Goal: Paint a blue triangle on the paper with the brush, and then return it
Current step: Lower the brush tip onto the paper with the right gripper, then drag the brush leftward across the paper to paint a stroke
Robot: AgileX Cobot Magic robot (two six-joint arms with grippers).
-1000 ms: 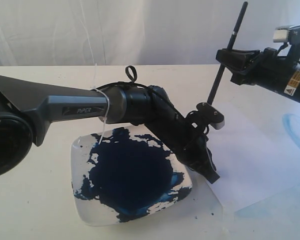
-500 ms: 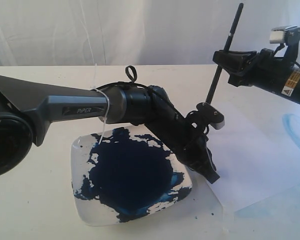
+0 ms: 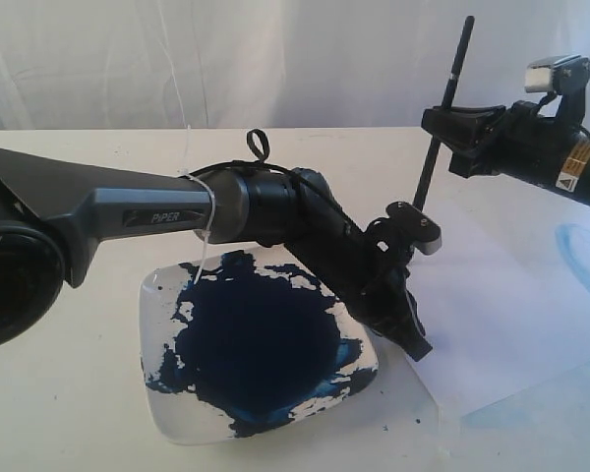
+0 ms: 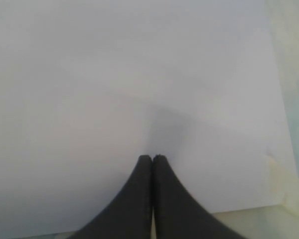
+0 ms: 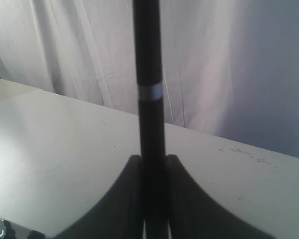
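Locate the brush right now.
Exterior view, right side: the brush stands nearly upright, clamped in the right gripper over the paper, its lower end hidden behind the left arm.

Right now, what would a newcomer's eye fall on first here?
The square plate flooded with dark blue paint in the foreground grabs attention first, with the left arm slanting over it, its shut left gripper pointing down at the paper. At upper right, the right gripper holds the brush nearly upright.
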